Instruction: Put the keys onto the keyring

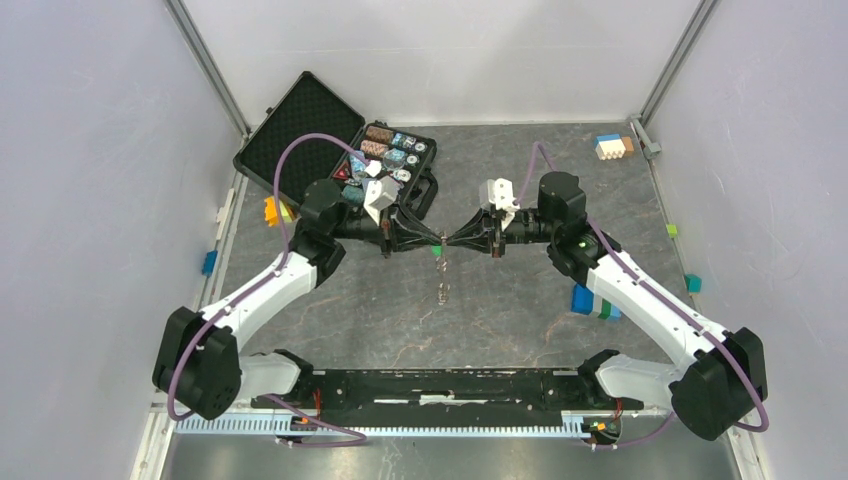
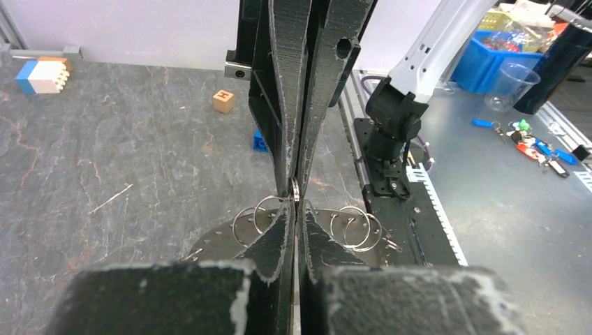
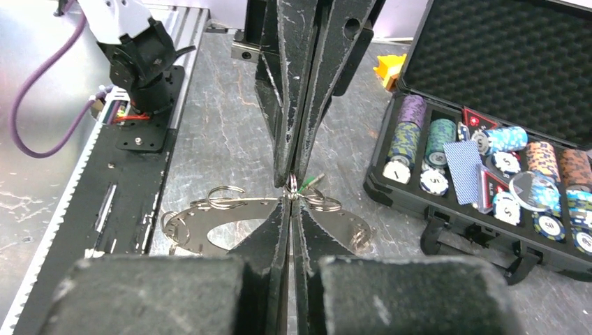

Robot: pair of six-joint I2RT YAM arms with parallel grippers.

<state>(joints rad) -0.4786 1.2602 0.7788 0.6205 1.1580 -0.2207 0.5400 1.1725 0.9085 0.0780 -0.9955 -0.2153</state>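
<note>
My left gripper (image 1: 437, 241) and right gripper (image 1: 452, 241) meet tip to tip above the table's middle, both shut. Between the tips sits a small split ring (image 2: 295, 190) (image 3: 293, 187), pinched from both sides. A key with a bright green head (image 3: 314, 180) (image 1: 437, 251) sticks out beside it. Right below is the keyring (image 2: 221, 241) (image 3: 342, 226) (image 1: 443, 288), a flat grey metal oval with a hole in its middle and several small split rings along its edge. It seems to hang from the pinched ring. No grey keys show on the keyring.
An open black case of poker chips (image 1: 385, 165) (image 3: 489, 160) lies behind the left arm. There is an orange block (image 1: 271, 211) at the left, blue and green blocks (image 1: 590, 302) under the right arm, a blue-white-brown block (image 1: 612, 147) at the back right, and a wooden cube (image 2: 223, 101).
</note>
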